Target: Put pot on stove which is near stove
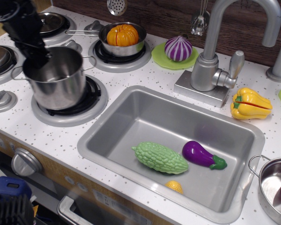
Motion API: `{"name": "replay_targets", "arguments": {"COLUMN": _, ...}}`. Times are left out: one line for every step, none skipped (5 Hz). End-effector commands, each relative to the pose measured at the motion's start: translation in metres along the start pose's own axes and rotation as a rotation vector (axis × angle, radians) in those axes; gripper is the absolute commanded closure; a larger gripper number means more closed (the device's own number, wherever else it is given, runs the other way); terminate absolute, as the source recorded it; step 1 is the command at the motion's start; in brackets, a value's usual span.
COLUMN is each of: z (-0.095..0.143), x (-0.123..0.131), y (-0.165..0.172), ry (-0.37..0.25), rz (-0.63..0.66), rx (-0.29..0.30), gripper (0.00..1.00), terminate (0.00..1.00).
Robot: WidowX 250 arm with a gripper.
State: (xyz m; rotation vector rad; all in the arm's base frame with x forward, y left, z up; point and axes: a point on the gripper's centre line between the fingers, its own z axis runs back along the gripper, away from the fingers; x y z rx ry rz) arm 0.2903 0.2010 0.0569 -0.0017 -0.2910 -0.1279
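Gripping the rim of the one pot (55, 82), the closed pincer (39, 55) holds it over one stove (70, 104).

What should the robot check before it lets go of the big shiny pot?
1. Gripper on the pot rim: ok, it seems clamped there.
2. Pot over the stove: ok, roughly centred.
3. Pot resting on the coil: cannot tell, its base hides the contact.
4. Pot upright: ok.
5. Pot empty: ok, nothing visible inside.
6. Nearby saucepan clear of the pot: ok, apart.
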Motion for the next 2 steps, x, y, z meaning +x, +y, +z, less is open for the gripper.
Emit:
{"name": "replay_targets", "arguments": {"z": 0.0143, "x": 0.0093, "y": -0.0054, "ry": -0.041, "rz": 0.005, "rx": 0.038, "gripper": 1.0, "terminate": 0.0}}
{"name": "replay_targets", "arguments": {"z": 0.0154, "x": 0.0074, "y": -0.0063, "ry": -0.057, "rz": -0.023, "rx": 0.075, "gripper": 0.0, "terminate": 1.0}}
